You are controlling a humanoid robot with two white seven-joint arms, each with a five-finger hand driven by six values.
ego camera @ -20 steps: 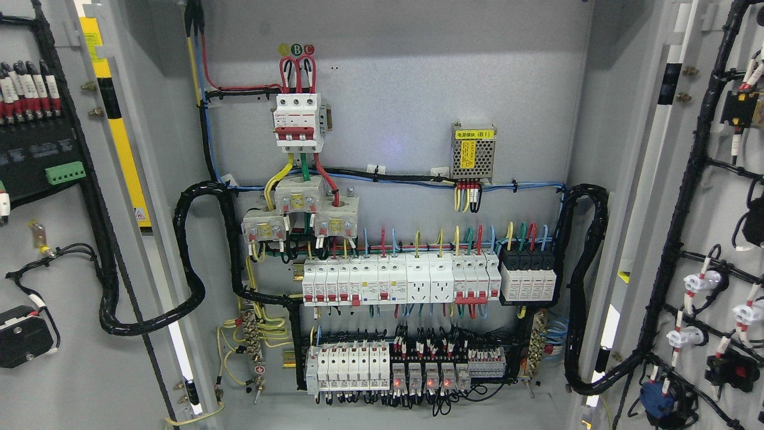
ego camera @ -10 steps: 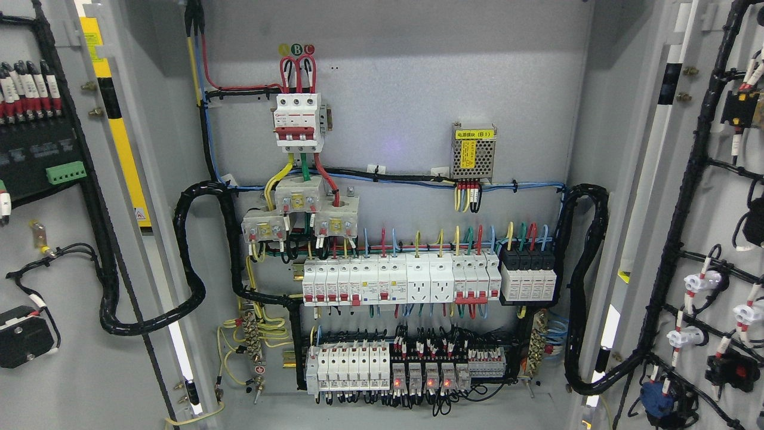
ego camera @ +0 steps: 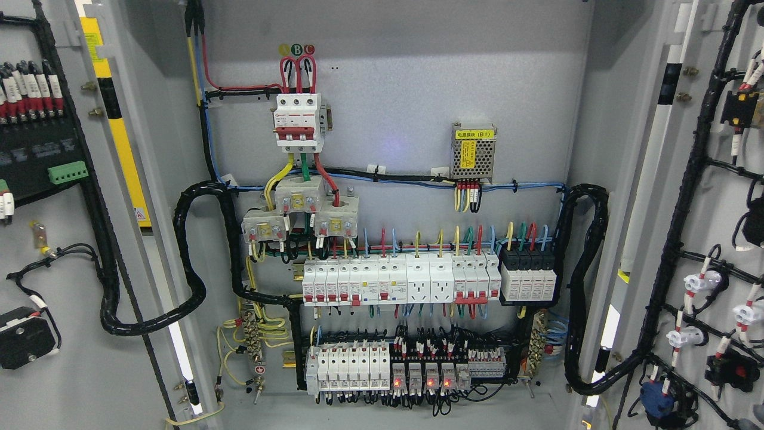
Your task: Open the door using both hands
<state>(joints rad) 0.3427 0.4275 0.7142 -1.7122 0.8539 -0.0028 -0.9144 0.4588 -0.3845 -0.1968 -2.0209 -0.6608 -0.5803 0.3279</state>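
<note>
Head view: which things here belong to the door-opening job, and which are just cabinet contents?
Job:
left door, swung open
right door, swung open

Just there:
red-handled breaker
power module
breaker row
relays
black cable looms

Only robot fingertips in view, at the bottom right corner.

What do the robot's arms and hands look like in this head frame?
Cannot say much: only grey gripper fingertips are in view, at the bottom right corner. The rest of the frame shows only the open cabinet's back panel, the left door and the right door, with wiring and breakers.
</note>
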